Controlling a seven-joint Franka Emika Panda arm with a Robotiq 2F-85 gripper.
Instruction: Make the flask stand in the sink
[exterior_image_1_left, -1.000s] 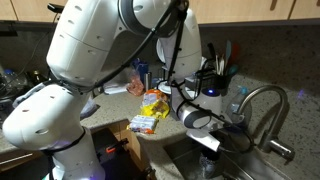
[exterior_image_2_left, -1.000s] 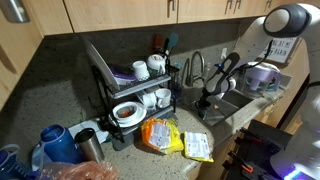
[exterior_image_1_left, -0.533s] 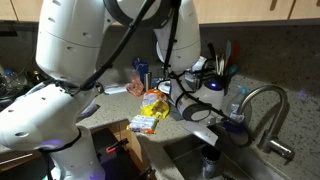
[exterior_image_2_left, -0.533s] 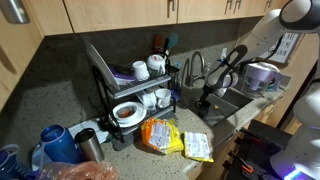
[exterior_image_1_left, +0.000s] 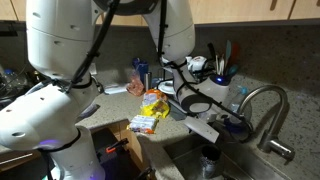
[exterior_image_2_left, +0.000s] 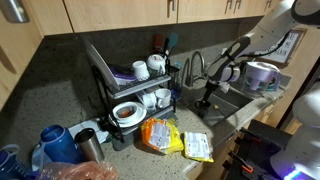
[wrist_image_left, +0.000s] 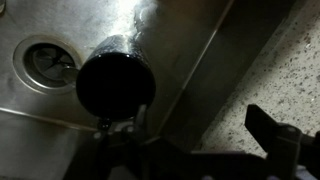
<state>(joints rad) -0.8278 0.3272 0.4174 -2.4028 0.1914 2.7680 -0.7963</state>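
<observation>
**Flask up in sink, gripper off it**

Dim kitchen, speckled counter (wrist_image_left: 285, 50) around a steel sink (wrist_image_left: 50, 115). Gripper (wrist_image_left: 190, 145) hangs over the sink, jaws spread wide, nothing between them. In the wrist view one finger (wrist_image_left: 118, 135) sits just beside the flask (wrist_image_left: 115, 85) rim; can't tell if it's touching or only above it. Flask stands upright on the sink floor, top toward the camera, beside the drain (wrist_image_left: 45, 62) and near the sink wall. An exterior view shows the flask (exterior_image_1_left: 208, 160) as a dark shape low in the basin under the gripper (exterior_image_1_left: 218, 130), too dim for detail. Faucet (exterior_image_1_left: 262, 105) arcs close by the arm. Dish rack (exterior_image_2_left: 125, 85) and snack bags (exterior_image_2_left: 172, 138) on the counter are well apart, not a factor.

Task looks done, pending a clean exit. Risks as I read it:
- Sideways drift before clearing the rim clips the flask; it's tall and narrow, so it tips.
- Steel floor is likely slick and sloped to the drain, so a nudge could slide it.
- A swing toward the faucet hits it.

Straight up first, then away.
</observation>
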